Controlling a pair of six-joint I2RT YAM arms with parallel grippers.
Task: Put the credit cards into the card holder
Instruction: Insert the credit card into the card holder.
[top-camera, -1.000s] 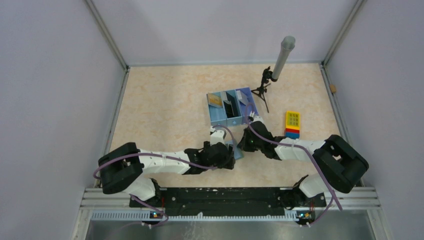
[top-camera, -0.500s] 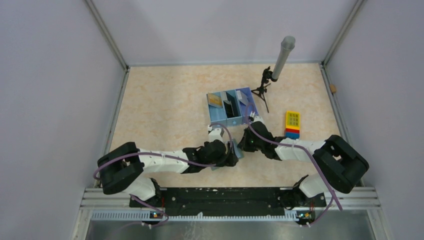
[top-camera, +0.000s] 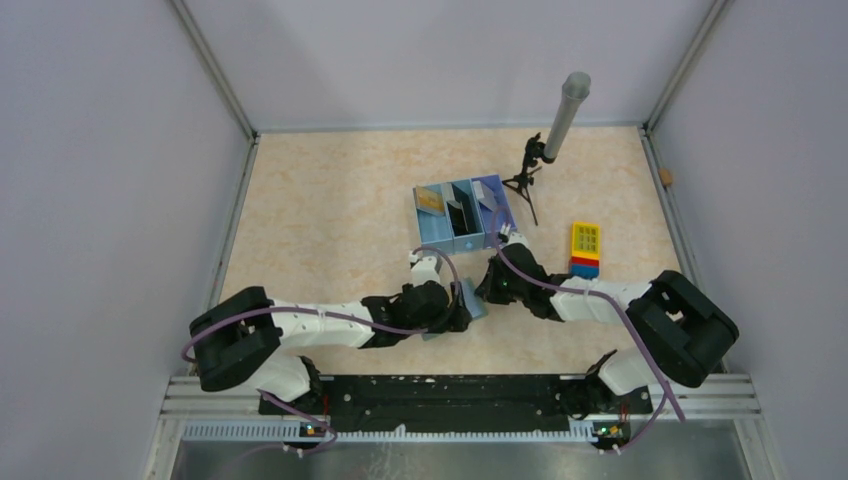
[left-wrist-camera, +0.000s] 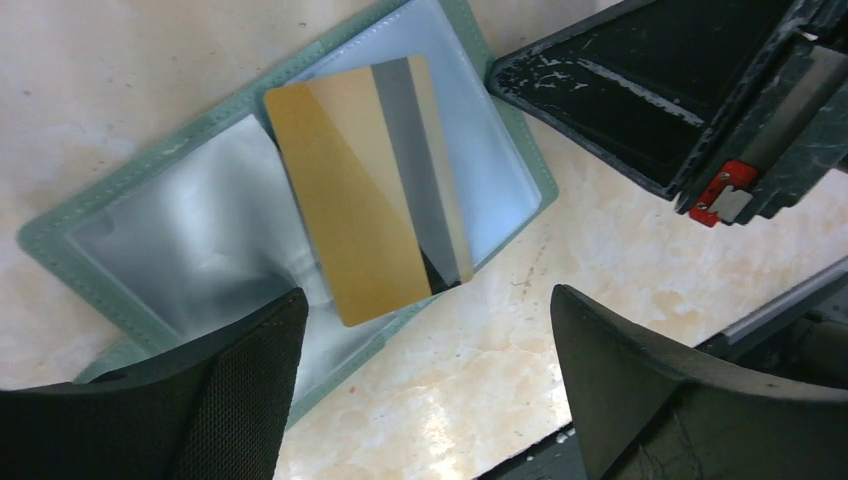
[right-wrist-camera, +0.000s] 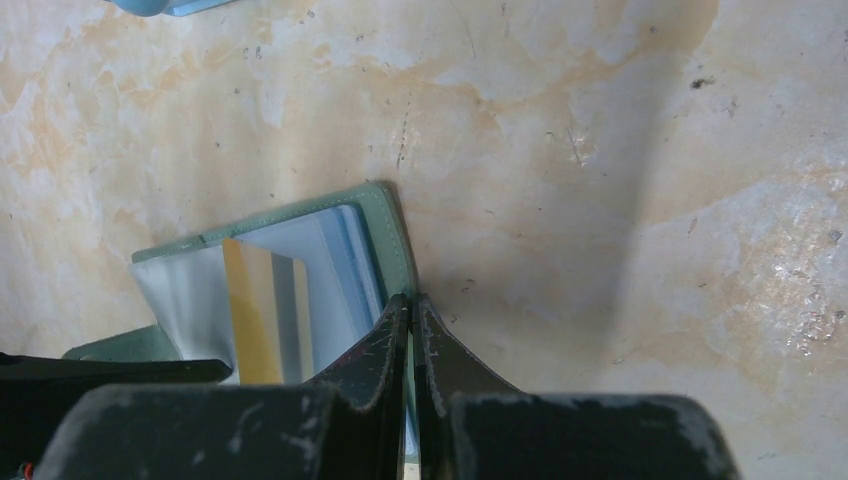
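The card holder lies open on the table, grey-green at the rim and light blue inside. A gold card with a grey stripe lies slanted across its right panel, its lower corner sticking out over the holder's edge. My left gripper is open and empty, just above the holder's near edge. My right gripper is shut on the holder's edge, pinning it. In the top view the holder sits between the left gripper and the right gripper.
A blue three-compartment tray stands just beyond the grippers, with a gold card and a dark card in it. A small tripod with a grey tube stands to the right of it. A yellow toy block lies to the right.
My left gripper has shifted only a little, still over the holder. The right arm has stayed in place.
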